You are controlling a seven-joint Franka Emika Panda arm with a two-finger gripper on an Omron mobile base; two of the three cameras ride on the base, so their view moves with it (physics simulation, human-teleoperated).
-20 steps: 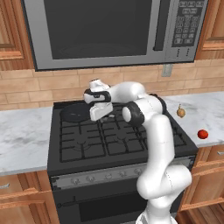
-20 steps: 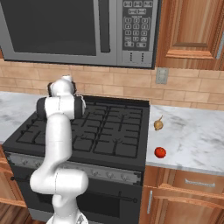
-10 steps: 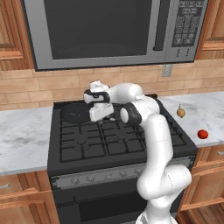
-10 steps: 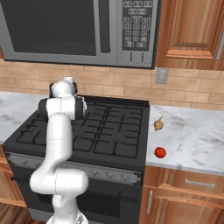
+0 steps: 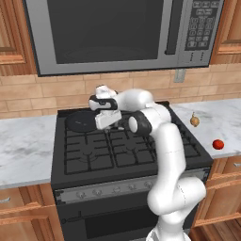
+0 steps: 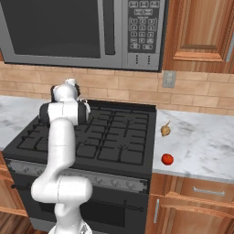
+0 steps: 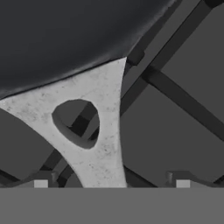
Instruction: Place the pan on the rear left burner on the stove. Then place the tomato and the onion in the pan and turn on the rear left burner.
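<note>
Black pan (image 5: 84, 121) sits on the rear left burner grate of the stove (image 5: 94, 160), at about 10 o'clock on the cooktop in the left base view. Burner cap itself is hidden under the pan. Pan handle is hard to make out in that view, the gripper (image 5: 106, 123) covers it.

Gripper hangs just right of the pan, at its 3 o'clock. In the right base view the arm's own links block it, and the pan is hidden behind them too.

Hand view gives what the base views can't: silvery-grey handle (image 7: 94, 131) with its teardrop hole runs from 6 o'clock up to the dark pan bowl at 11 o'clock, grate bars underneath. Fingertips (image 7: 41, 180) stand wide apart at the bottom corners, either side of the handle, not touching it. So jaws spread, nothing pinched.

Onion (image 5: 194, 121) lies on the right worktop (image 5: 221, 117) near the stove edge; tomato (image 5: 217, 144) is at its 5 o'clock, near the front edge, apart from it. Both are clearer in the right base view.

Worktop is grey-veined white marble, both sides of the stove. Brick backsplash, grey microwave (image 5: 117, 33) above, wood cabinets.
</note>
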